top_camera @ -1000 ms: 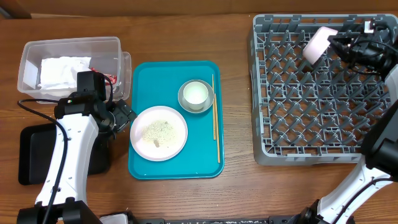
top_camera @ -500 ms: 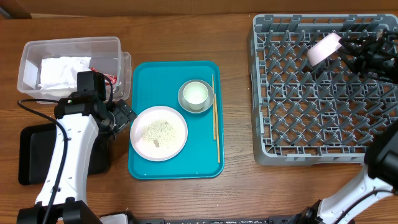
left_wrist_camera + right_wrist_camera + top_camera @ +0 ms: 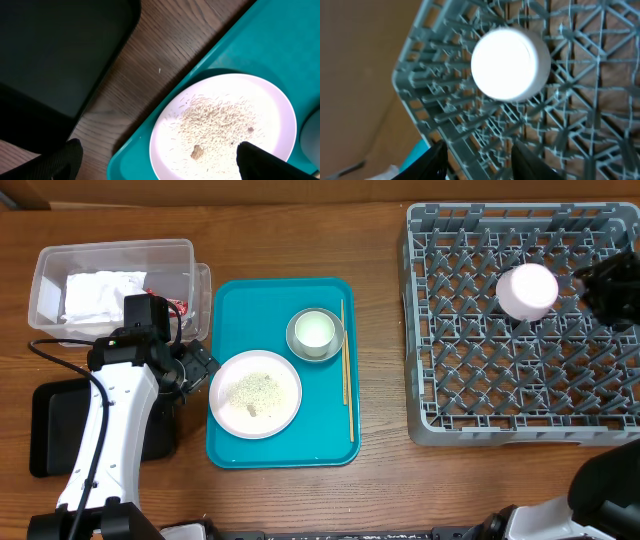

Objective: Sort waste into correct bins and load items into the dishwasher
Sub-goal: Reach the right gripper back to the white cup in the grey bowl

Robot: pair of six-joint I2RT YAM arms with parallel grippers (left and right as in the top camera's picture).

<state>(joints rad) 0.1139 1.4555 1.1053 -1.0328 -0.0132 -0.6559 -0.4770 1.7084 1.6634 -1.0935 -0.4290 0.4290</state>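
Your right claw (image 3: pixel 481 161) is standing with its jaws parted and nothing between them. The white cup (image 3: pixel 510 64) is sitting just ahead of its fingertips, seemingly mouth-down on the pegs of the grey dish rack (image 3: pixel 427 95), and it is not touching the claw. So you are finishing the loading of the cup.

Your left claw (image 3: pixel 157 165) is hanging wide open and empty over the near rim of the plate of rice crumbs (image 3: pixel 270 107). The black tray (image 3: pixel 55 55) is lying to its left. The next move, I judge, is taking that thin rim firmly and tipping the crumbs into a bin before the plate goes to the rack.

A second ago the cup was tilted in the right claw's grip. Now it is released and the claw is backing away to the right. The left arm is not shifting.
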